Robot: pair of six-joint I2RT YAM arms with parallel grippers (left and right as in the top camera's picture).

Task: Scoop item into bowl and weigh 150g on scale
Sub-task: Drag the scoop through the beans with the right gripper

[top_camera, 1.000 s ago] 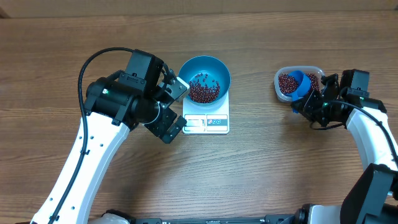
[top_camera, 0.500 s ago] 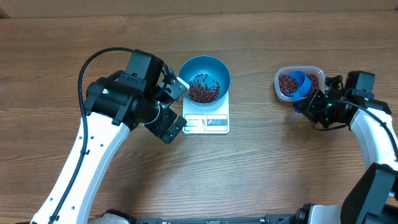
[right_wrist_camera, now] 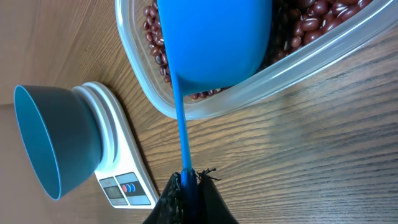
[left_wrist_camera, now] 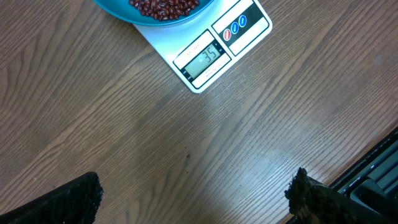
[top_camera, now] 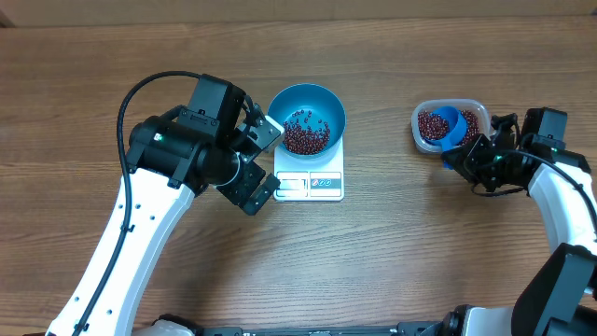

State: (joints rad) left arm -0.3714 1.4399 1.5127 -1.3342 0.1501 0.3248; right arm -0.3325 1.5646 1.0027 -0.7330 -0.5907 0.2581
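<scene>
Refill step: scoop (right_wrist_camera: 214, 37) down in the tub (right_wrist_camera: 311, 62)

Left gripper (left_wrist_camera: 196, 202) hangs wide open at centre-left, just beside the blue bowl (top_camera: 312, 98). That bowl sits on the white scale (top_camera: 310, 184) mid-frame, with a shallow heap of beans (top_camera: 306, 135) in it. The display (left_wrist_camera: 205, 58) looks well short of target. At upper right, the right gripper (right_wrist_camera: 186, 186) is pinched tight on the scoop's handle. Next, I'd judge: lift level, carry left, tip gently.
</scene>
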